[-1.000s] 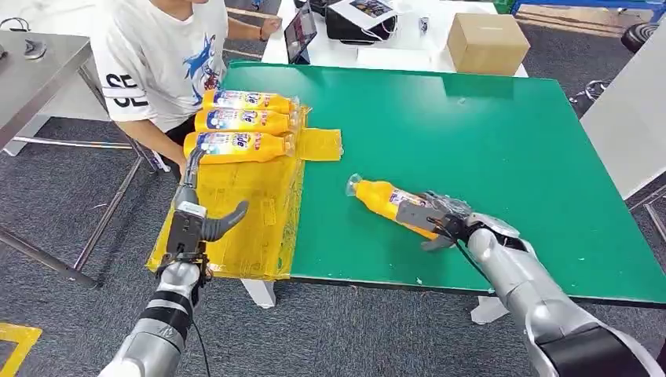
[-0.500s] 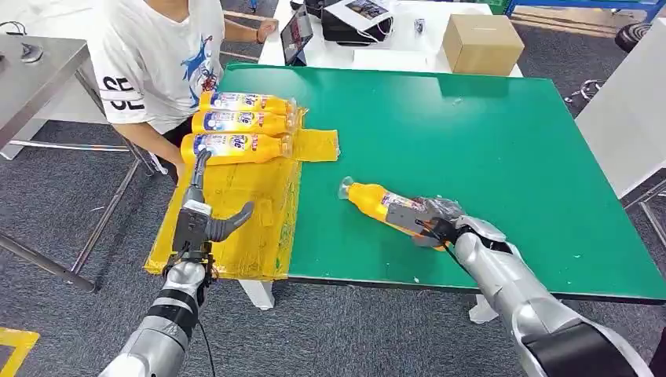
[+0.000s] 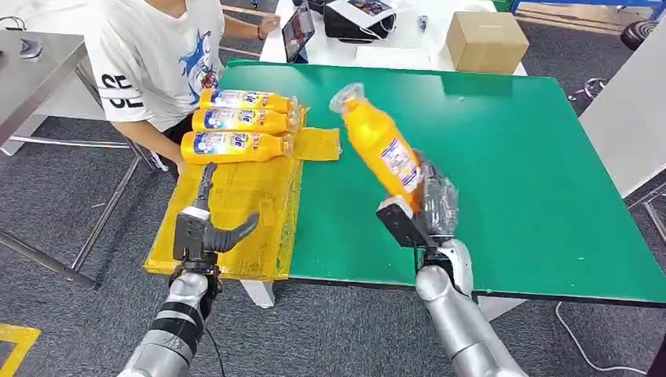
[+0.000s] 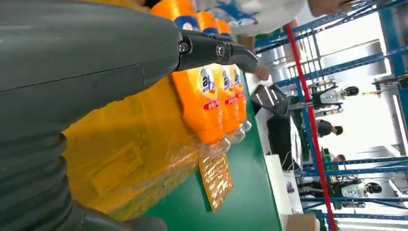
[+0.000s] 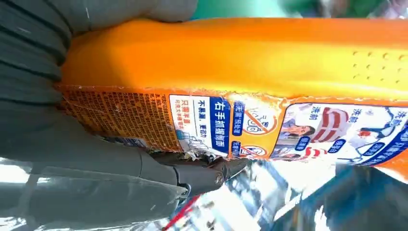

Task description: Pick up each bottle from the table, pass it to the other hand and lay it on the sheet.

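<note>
- The left hand (image 3: 206, 229) hovers over the near end of the yellow sheet (image 3: 236, 208) at the bench's (image 3: 510, 157) left edge, fingers spread and holding nothing; three bottles (image 3: 236, 122) lie side by side on the sheet's far end.
- The held bottle (image 3: 378, 141) is off the bench, above its middle, gripped at its base by the right hand (image 3: 428, 212); its long axis tilts up, cap toward the far-left corner.
- The bottle lies to the right of the left hand, well apart; I judge the handover needs the two arms brought together.
</note>
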